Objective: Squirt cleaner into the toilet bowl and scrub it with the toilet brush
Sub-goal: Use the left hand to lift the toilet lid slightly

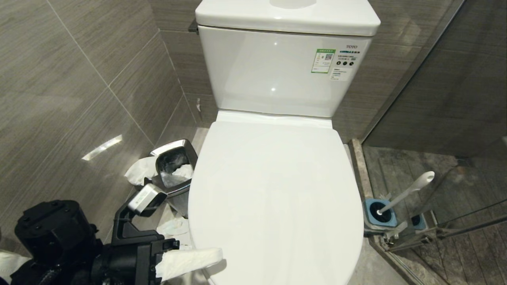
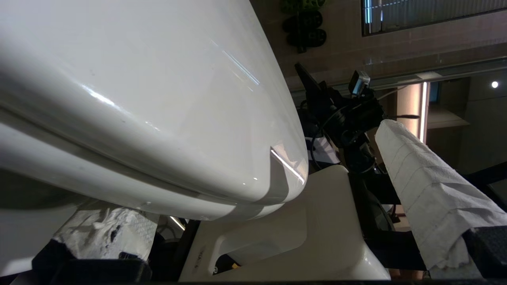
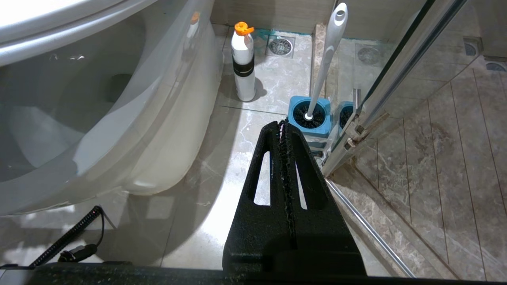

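The toilet bowl [image 3: 130,130] is closed: a white lid [image 1: 273,190] covers it and hides the inside. My left gripper [image 1: 214,261] is at the lid's front left edge and stands open. Its fingers [image 2: 427,198] are wrapped in white paper, and the lid's rim [image 2: 277,174] lies between them. On the floor to the right of the toilet, the toilet brush [image 1: 412,189] stands in its blue holder [image 1: 380,213]. My right gripper [image 3: 282,126] hangs shut and empty just short of that holder [image 3: 309,118]. A white bottle with an orange cap [image 3: 243,63] stands beside the bowl.
A square steel bin [image 1: 174,162] with crumpled tissue stands left of the toilet, against the tiled wall. The tank [image 1: 285,71] is behind the lid. A glass shower door [image 3: 400,75] and its metal rail run right of the brush. A black cable [image 3: 67,237] lies on the floor.
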{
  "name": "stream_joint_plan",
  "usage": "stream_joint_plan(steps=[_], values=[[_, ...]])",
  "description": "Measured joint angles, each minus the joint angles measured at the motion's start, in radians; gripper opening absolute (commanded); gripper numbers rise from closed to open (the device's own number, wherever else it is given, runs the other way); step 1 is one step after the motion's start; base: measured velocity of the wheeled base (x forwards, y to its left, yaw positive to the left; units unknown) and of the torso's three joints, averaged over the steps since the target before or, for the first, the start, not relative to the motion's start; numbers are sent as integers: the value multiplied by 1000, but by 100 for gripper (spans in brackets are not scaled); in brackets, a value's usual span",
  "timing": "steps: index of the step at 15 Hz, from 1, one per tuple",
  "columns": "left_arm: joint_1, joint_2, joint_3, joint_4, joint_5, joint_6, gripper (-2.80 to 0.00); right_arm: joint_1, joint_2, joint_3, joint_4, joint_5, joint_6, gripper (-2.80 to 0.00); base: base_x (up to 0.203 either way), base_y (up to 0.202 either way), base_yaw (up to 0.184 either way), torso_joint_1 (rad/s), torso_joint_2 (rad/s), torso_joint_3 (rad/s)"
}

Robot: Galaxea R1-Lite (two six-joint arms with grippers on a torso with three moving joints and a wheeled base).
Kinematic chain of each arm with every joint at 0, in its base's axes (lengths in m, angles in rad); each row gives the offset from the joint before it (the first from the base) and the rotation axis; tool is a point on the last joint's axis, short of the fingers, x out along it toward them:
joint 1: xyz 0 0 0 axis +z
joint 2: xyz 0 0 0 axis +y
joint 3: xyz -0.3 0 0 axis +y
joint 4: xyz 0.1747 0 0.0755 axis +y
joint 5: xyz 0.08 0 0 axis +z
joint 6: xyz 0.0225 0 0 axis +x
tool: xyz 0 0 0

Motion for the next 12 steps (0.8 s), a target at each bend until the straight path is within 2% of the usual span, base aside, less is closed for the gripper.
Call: stream_joint_plan(steps=[3,8,12], values=[[-31,-14,-5,0,19,3,0,0,0,0,0,0,0,-280,0,0,0,0,0,0],[-121,-23,-39,5,142,4,0,0,0,0,0,0,0,-280,0,0,0,0,0,0],[-144,-41,-46,1,162,3,0,0,0,0,0,0,0,-280,0,0,0,0,0,0]])
